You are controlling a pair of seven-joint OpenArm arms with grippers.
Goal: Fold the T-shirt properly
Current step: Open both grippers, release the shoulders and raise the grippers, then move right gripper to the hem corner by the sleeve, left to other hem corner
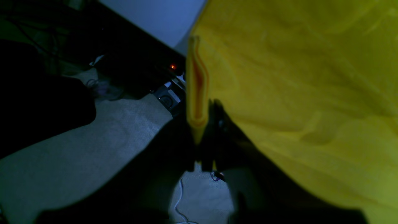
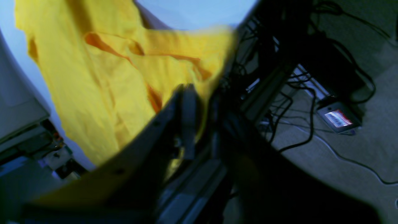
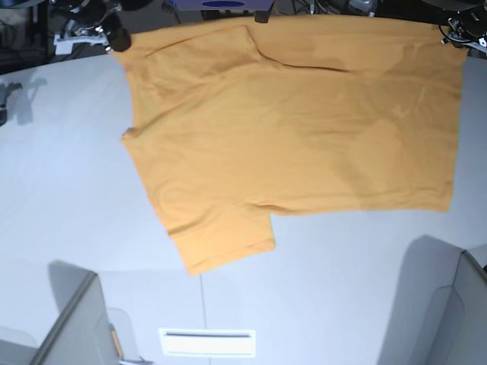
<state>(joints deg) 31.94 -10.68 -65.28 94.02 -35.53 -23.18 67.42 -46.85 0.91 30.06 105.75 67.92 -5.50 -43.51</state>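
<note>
Carpeted floor [image 1: 77,155] with loose cables fills the lower left of the left wrist view, and a pale bench [image 1: 161,18] shows at twelve o'clock. From one o'clock round to five o'clock the T-shirt [image 1: 295,77] covers the picture as a wide yellow sheet. Its folded edge stands upright at the middle, and the left hand [image 1: 202,130] has that edge between its dark fingers [image 1: 217,118], so it holds the T-shirt with the jaws narrow.

Floor and tangled black cables lie from one to four o'clock in the right wrist view, with a small box bearing a red and white label [image 2: 337,118] at three o'clock. The T-shirt [image 2: 102,93] hangs from eleven o'clock toward the middle, blurred at its right edge. The right hand [image 2: 199,124] sits at the middle with cloth at its tips; the jaws are narrow and pinch the cloth.

White bench [image 3: 68,190] fills the base view. The T-shirt [image 3: 304,129] lies spread across its far half, reaching the far edge at twelve o'clock, one sleeve [image 3: 221,239] pointing toward seven o'clock. A dark arm end sits at each far corner of the cloth, at eleven and at one o'clock; the hands are too small there to read.
</note>
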